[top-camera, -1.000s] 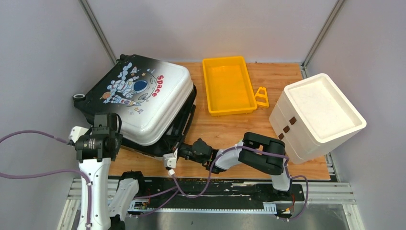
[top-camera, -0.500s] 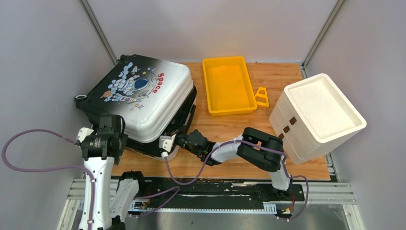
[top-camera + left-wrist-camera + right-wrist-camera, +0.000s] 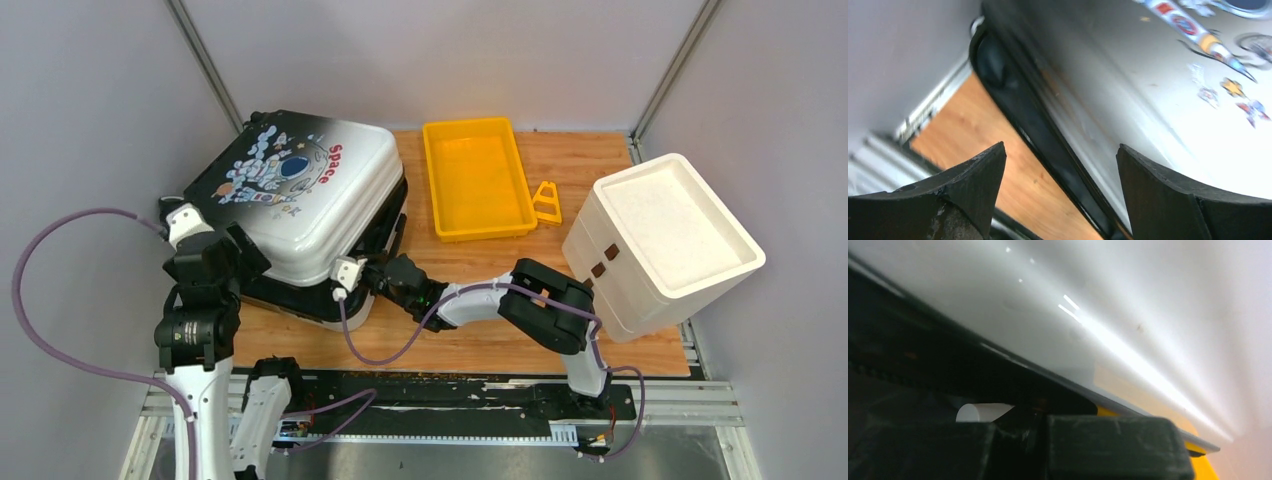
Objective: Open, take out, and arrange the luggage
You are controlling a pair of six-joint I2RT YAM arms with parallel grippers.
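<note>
The luggage (image 3: 300,190) lies at the table's left with its astronaut lid tilted up off the black lower half. My left gripper (image 3: 240,258) is open at the lid's near left corner; in the left wrist view (image 3: 1060,147) the lid rim (image 3: 1158,100) and dark seam run between its fingers. My right gripper (image 3: 372,275) is tucked under the lid's near right edge. In the right wrist view (image 3: 1045,415) its fingers are together below the white shell (image 3: 1098,290). A white cylinder (image 3: 980,412) shows in the dark inside.
A yellow tray (image 3: 431,180) stands behind the middle, with a small yellow triangular piece (image 3: 546,203) beside it. A white drawer unit (image 3: 660,235) fills the right side. Grey walls close in on the left, back and right.
The lid has tilted higher. My right gripper has pushed farther under the lid's edge. My left arm has moved up and away, along the lid's left corner.
</note>
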